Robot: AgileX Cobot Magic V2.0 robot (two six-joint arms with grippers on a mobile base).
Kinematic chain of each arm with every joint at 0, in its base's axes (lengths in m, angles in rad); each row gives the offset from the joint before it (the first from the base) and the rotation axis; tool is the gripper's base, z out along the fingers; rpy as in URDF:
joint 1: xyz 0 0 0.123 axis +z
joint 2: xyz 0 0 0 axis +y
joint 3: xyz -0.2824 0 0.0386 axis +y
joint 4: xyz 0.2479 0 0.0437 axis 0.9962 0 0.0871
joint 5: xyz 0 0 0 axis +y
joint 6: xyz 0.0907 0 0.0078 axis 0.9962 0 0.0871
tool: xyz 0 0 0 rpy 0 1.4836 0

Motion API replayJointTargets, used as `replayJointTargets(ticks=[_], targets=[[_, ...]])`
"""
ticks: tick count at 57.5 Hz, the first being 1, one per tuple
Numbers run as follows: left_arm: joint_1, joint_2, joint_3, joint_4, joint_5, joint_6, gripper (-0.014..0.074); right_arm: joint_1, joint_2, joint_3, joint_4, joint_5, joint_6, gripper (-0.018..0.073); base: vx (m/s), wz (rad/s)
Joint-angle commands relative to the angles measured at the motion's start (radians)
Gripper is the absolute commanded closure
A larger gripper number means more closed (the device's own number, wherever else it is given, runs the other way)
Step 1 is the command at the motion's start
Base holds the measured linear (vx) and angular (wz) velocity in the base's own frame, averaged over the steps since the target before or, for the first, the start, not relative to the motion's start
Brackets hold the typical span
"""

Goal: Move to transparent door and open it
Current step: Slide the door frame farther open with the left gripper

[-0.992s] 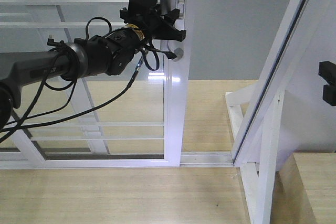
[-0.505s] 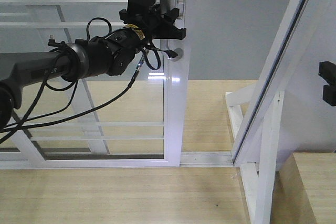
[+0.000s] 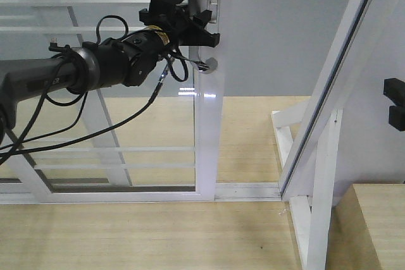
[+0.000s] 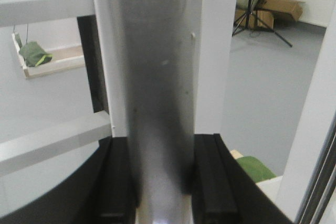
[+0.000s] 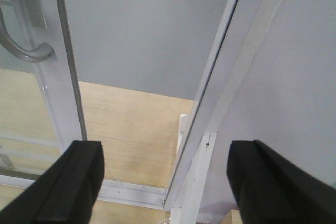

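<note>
- Front view: your left end effector (image 3: 190, 30) is clamped on the pull handle (image 3: 207, 64) at the top of the transparent door (image 3: 209, 131). Over the last second the door's handled upright has slid left with the arm. The gap to the door-frame post (image 3: 335, 80) is now wider and more of the bottom track (image 3: 247, 191) is bare. I judge that the door is already opening and the pull is working. It is only part way along, so expect more leftward travel.
- Front view, writing: grey lettering runs along the left forearm (image 3: 38, 83). Only a final "ER" can be read, because the cable and the angle hide the rest.
- Left wrist view: the silver-grey pull handle (image 4: 163, 77) fills the middle. The black fingers (image 4: 210, 177) press on either side of it, so the grip looks firm and centred. There is nothing to read here.
- Right wrist view: your right end effector (image 5: 173, 182) hangs wide open and holds nothing. It sits outside the opening, to the right of the door-frame post (image 5: 226, 77). The curved end of the pull handle (image 5: 29, 52) shows at the upper left. No labels or brands are visible.
</note>
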Motion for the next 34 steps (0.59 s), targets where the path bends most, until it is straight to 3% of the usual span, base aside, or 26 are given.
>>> replayJointTargets(ticks=[1, 21, 34], targets=[[0.047, -0.106, -0.038, -0.052, -0.111, -0.005, 0.0476, -0.004, -0.005, -0.03, -0.014, -0.072, 0.0, 0.0017, 0.0, 0.0], [0.06, -0.11, -0.038, -0.027, -0.065, -0.005, 0.0482, -0.004, -0.005, -0.03, -0.041, -0.071, 0.0, 0.0017, 0.0, 0.0], [0.099, -0.138, -0.038, -0.024, 0.018, -0.005, 0.0589, -0.004, -0.005, -0.03, -0.041, -0.071, 0.0, 0.0017, 0.0, 0.0]])
